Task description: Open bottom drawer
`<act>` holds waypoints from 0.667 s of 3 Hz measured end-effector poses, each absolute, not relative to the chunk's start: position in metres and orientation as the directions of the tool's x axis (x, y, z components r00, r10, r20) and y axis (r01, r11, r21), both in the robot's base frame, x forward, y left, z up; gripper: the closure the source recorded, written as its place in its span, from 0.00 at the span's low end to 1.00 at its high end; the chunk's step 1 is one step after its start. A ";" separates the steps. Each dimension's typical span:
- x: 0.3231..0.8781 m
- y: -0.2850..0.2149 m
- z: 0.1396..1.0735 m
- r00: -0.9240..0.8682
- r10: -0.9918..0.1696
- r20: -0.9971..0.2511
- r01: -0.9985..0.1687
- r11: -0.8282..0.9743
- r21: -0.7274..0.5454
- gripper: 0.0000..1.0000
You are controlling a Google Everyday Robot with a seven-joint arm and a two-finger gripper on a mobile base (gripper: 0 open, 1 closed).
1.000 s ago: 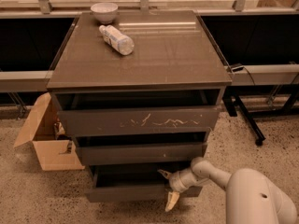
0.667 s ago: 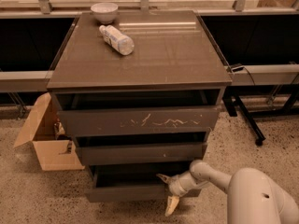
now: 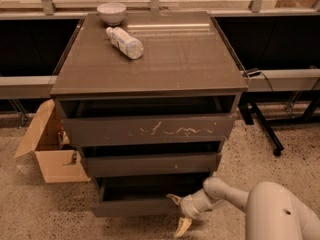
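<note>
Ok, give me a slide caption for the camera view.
Gripper at the front of the bottom drawer, right end.

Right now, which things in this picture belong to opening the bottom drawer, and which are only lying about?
For the job: bottom drawer, slightly out; gripper, open, at its right end.

Lying about: bowl and bottle on top of the cabinet; cardboard box on the floor, left of the cabinet.

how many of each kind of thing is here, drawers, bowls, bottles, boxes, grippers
drawers: 3, top drawer, middle drawer, bottom drawer
bowl: 1, on the cabinet top
bottle: 1, lying near the bowl
cardboard box: 1, on the floor by the cabinet
gripper: 1, open, at the bottom drawer's front right
total: 7
</note>
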State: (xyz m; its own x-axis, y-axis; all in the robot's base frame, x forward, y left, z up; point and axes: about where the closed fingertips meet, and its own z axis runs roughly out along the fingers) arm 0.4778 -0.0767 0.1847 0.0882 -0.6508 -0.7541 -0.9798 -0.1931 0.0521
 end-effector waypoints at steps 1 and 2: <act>0.472 -0.079 0.188 0.081 -0.641 -0.763 -0.979 -0.196 0.060 0.50; 0.474 -0.079 0.191 0.081 -0.640 -0.764 -0.979 -0.196 0.060 0.74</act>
State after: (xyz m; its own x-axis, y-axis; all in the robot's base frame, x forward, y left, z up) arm 0.4735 -0.0790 0.1910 0.0812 -0.6405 -0.7637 -0.9787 -0.1962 0.0605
